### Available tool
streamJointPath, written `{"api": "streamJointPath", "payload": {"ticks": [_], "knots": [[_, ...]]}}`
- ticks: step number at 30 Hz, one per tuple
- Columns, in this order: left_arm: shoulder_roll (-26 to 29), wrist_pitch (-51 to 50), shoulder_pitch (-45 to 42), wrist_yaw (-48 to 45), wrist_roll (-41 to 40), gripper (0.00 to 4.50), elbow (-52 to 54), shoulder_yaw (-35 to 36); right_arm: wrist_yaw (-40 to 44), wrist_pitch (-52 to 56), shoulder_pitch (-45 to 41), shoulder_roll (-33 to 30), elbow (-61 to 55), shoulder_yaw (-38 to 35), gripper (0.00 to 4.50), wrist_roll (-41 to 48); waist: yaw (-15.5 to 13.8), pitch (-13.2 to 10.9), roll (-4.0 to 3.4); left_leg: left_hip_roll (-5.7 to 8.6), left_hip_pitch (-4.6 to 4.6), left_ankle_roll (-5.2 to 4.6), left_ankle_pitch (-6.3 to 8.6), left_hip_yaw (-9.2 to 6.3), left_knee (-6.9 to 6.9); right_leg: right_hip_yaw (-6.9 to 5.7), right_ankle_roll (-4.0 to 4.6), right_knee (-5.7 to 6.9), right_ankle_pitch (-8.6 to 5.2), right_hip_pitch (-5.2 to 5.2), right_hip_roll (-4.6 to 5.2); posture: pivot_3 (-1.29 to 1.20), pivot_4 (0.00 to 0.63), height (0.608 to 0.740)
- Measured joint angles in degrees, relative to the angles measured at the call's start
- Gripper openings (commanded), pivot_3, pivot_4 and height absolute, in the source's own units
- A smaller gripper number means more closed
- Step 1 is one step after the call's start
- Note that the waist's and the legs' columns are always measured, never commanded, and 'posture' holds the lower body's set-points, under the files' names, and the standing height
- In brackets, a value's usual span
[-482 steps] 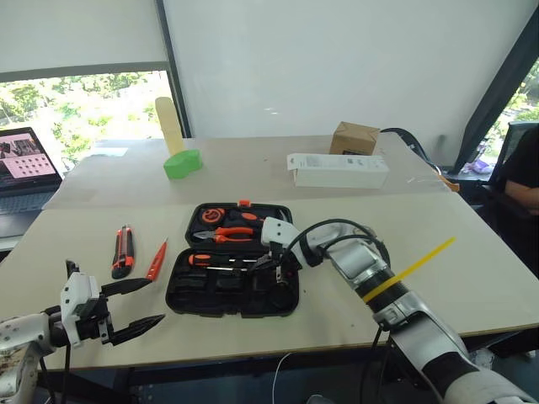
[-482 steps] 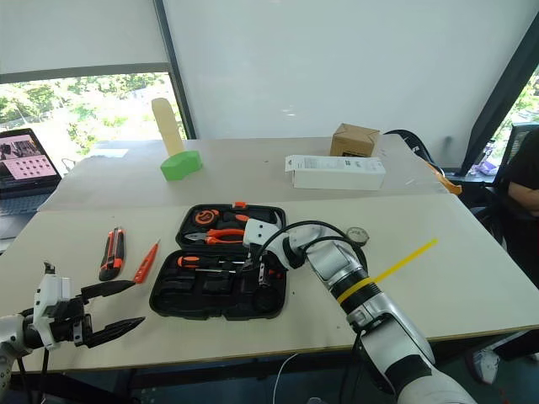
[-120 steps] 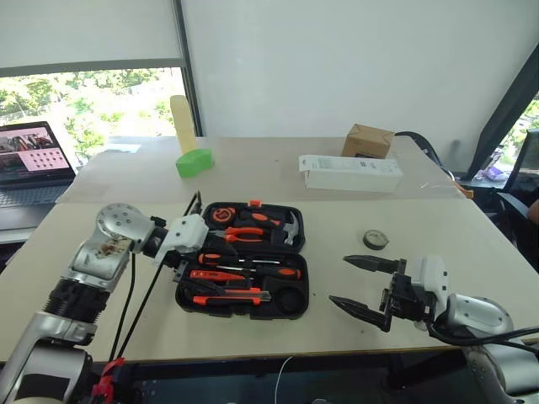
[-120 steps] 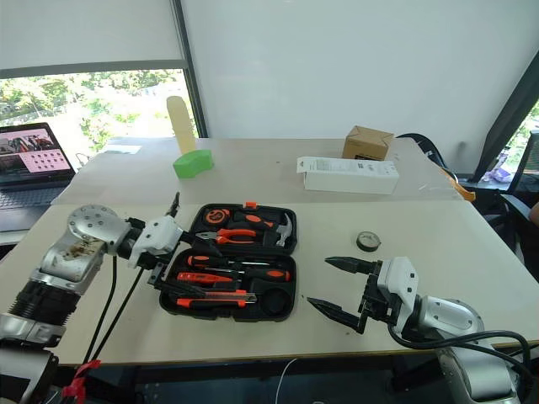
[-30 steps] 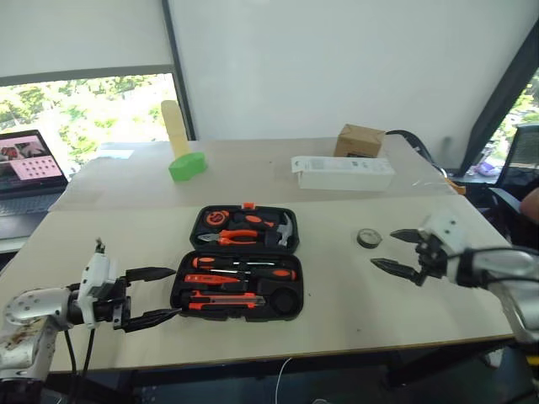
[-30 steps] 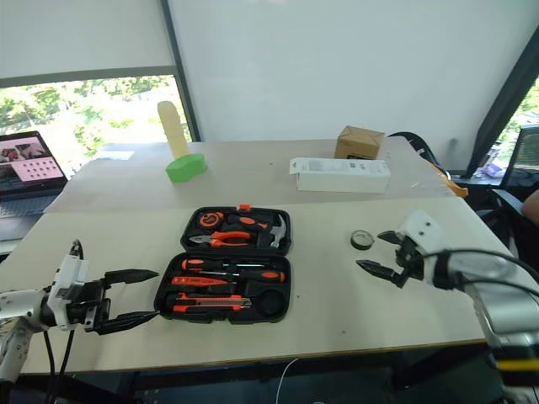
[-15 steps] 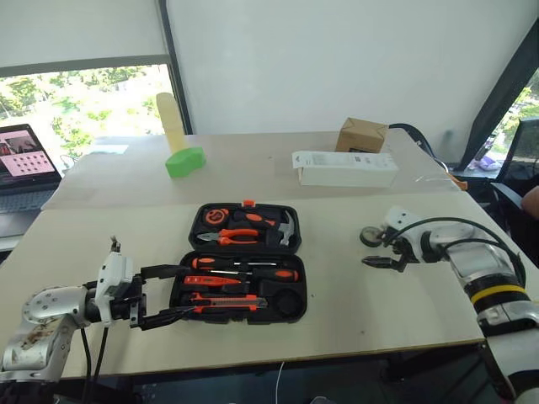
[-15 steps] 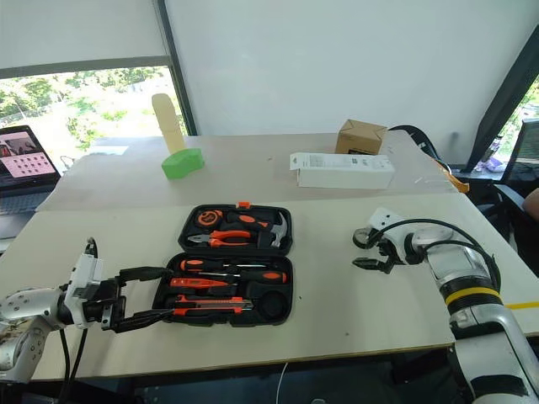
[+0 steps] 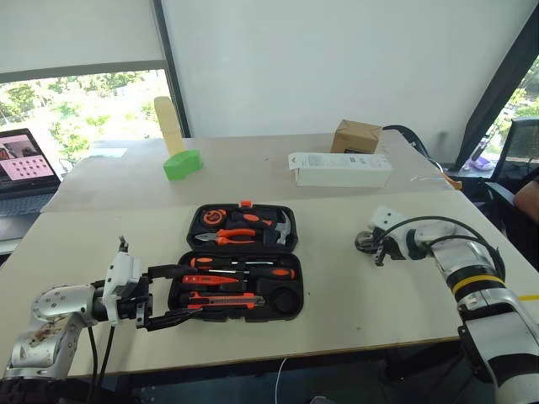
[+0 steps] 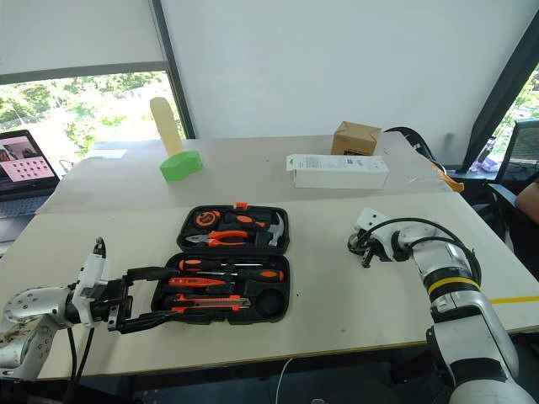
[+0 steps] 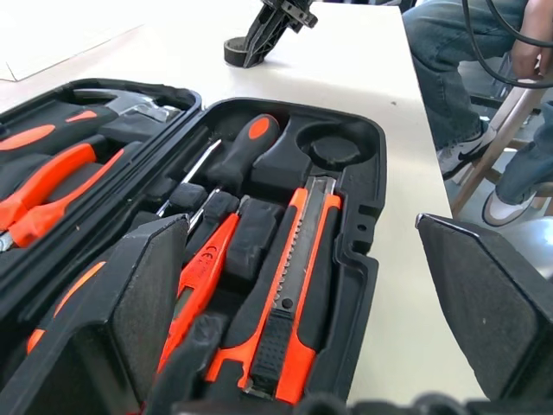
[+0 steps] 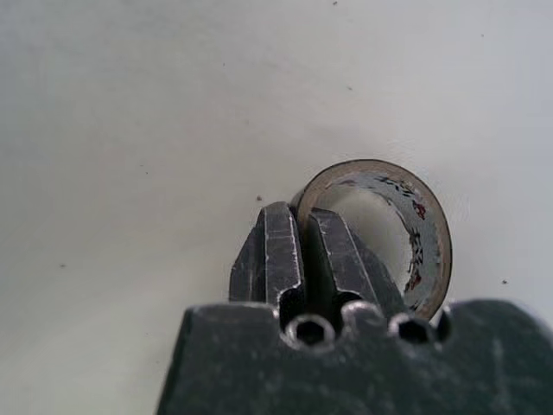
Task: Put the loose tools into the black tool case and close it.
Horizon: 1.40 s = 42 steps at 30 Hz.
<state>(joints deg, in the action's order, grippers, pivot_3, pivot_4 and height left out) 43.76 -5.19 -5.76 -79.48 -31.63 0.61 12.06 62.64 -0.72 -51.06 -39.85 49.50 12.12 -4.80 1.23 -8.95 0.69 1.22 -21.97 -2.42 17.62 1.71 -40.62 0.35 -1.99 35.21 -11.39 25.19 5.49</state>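
The black tool case (image 9: pixel 300 295) lies open in the middle of the table. Its near half holds the orange-and-black screwdrivers (image 9: pixel 274 273), a slim orange tester (image 11: pixel 203 285) and the utility knife (image 9: pixel 221 297); its round recess (image 11: pixel 333 151) is empty. My left gripper (image 9: pixel 181 295) hangs open at the case's left end, its fingers level and pointing across it. To the right of the case, my right gripper (image 9: pixel 376 255) is shut on the wall of the small tape roll (image 12: pixel 423 233), which sits on the table (image 9: pixel 364 241).
The case lid holds pliers (image 9: pixel 236 236), a hammer (image 9: pixel 282 225) and a tape measure (image 9: pixel 210 217). At the back stand a white oblong box (image 9: pixel 339 169), a cardboard box (image 9: pixel 355 135) and a green object (image 9: pixel 182 163). A laptop (image 9: pixel 25 164) is far left; a person sits at the right edge (image 9: pixel 526 198).
My right gripper, open and short of the tape roll a second ago, has moved forward to it and closed on its wall. The left gripper has stayed open in place.
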Motion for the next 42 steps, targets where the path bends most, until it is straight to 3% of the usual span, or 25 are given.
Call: {"api": "streamJointPath", "payload": {"ticks": [5,8,11,20,29,36,42], "knots": [[-0.13,0.17,-0.16,-0.48,0.01,4.5,-0.1,-0.28,15.23,8.45,6.43,0.04,-28.28,-1.9,0.03,14.88,0.14,-0.01,-0.01,-0.1,-0.15,-0.03,0.02,-0.01,-0.01,0.01,0.0,0.33,0.0,0.2,-0.08,0.0,0.15,0.74],[-0.14,0.59,-0.07,-0.82,0.05,4.5,-0.3,-0.31,14.2,21.8,9.47,1.44,-47.19,-1.39,0.03,21.34,-0.24,0.0,0.0,-0.09,-0.13,-0.37,0.22,-0.09,-0.06,-0.06,0.01,0.42,-0.01,0.19,-0.04,0.0,0.15,0.74],[-0.25,1.32,0.38,-0.87,0.21,4.5,-0.32,-0.45,9.96,27.92,12.69,4.73,-56.31,3.41,0.03,21.07,-0.44,0.0,0.01,-0.01,-0.14,-0.41,0.25,-0.09,-0.17,-0.07,0.01,0.47,-0.01,0.15,0.06,0.0,0.15,0.74],[-0.03,1.32,2.44,-0.71,0.47,4.5,0.15,-0.6,7.06,32.67,17.62,4.1,-61.48,12.4,0.03,16.73,-0.9,-0.01,0.03,0.16,-0.06,-0.39,0.23,-0.12,-0.31,-0.23,-0.01,0.53,0.0,0.07,0.17,0.0,0.15,0.74],[1.01,1.18,4.46,0.07,0.23,4.5,1.76,0.33,6.0,27.06,17.25,3.26,-58.99,14.94,0.03,12.04,-0.64,-0.01,0.04,0.16,0.08,-0.39,0.23,-0.13,-0.3,-0.22,0.0,0.49,-0.01,-0.07,0.14,0.0,0.15,0.74],[1.22,1.15,4.38,0.59,0.31,4.5,1.81,0.32,6.61,28.16,14.65,3.19,-57.49,15.46,2.33,12.0,-1.05,-0.01,0.07,0.15,0.19,-0.4,0.24,-0.15,-0.3,-0.23,0.02,0.45,-0.02,-0.11,0.15,0.0,0.15,0.74],[1.9,1.15,4.17,1.85,0.61,4.5,0.72,0.65,14.01,32.57,15.11,1.84,-62.82,5.05,4.44,26.91,-1.1,-0.02,0.08,0.09,0.0,-0.46,0.27,-0.17,-0.28,-0.29,0.02,0.52,-0.02,-0.02,0.11,0.0,0.15,0.74]]}}
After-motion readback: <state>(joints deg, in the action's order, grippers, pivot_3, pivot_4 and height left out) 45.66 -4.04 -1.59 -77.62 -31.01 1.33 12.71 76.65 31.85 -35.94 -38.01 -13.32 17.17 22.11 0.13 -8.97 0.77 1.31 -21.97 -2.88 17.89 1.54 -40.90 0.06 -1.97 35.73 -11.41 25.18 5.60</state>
